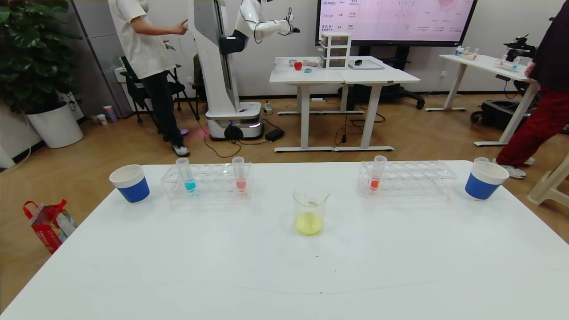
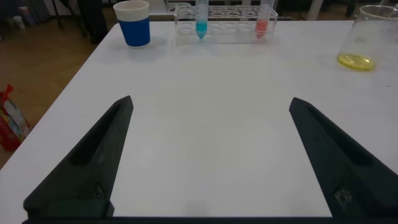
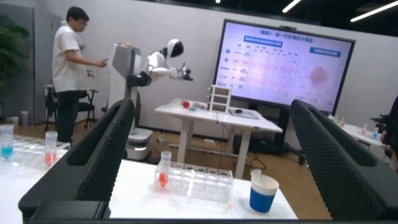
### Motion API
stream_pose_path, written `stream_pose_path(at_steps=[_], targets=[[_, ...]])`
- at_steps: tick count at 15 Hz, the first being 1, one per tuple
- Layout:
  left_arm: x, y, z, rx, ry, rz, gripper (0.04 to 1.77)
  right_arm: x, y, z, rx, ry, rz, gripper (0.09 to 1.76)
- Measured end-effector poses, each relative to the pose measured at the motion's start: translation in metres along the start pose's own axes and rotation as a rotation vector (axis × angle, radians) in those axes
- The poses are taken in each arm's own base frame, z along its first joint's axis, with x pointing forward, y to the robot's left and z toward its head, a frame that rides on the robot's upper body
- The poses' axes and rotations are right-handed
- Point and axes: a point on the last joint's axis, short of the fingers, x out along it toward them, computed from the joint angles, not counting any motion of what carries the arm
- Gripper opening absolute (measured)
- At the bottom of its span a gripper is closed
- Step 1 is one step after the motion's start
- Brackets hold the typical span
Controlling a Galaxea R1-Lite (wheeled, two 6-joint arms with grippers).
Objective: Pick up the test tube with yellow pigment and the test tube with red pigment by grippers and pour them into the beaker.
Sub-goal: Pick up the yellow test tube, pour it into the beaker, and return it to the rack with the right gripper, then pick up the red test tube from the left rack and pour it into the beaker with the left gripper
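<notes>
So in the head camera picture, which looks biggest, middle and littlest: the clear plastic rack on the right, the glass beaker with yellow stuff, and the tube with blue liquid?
1. Clear plastic rack on the right, widest by far.
2. Clear glass beaker holding yellow liquid; it stands nearer the camera, which flatters it a little.
3. Slim clear tube with blue liquid, thinnest and smallest.

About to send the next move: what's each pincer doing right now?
Left pincer: open, holding nothing, above bare table.
Right pincer: open, holding nothing.
</notes>
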Motion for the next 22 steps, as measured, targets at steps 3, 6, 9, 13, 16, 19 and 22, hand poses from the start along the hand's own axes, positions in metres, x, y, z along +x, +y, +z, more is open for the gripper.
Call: stream_pose_path(at_steps=[3,6,9,13,16,19,22], targets=[[0.000,0.000,0.000,0.000,0.000,0.000,1.75,-0.017,0.003,-0.019,-0.005,0.047,-0.025,1.74],[0.000,0.000,0.000,0.000,0.000,0.000,1.75,-0.023,0.006,-0.058,0.002,0.174,-0.039,1.74],[0.000,0.000,0.000,0.000,0.000,0.000,1.75,-0.035,0.010,-0.104,0.012,0.475,-0.019,1.74],[0.000,0.000,0.000,0.003,0.001,0.000,1.75,-0.041,0.011,-0.114,0.020,0.577,-0.038,1.74],[0.000,0.000,0.000,0.003,0.001,0.001,1.75,-0.041,0.011,-0.115,0.027,0.578,-0.043,1.74],[-0.003,0.000,0.009,0.004,-0.028,0.003,1.75,-0.041,0.011,-0.115,0.026,0.578,-0.043,1.74],[-0.003,0.000,0.039,0.007,-0.049,0.001,1.75,-0.041,0.011,-0.115,0.026,0.578,-0.044,1.74]])
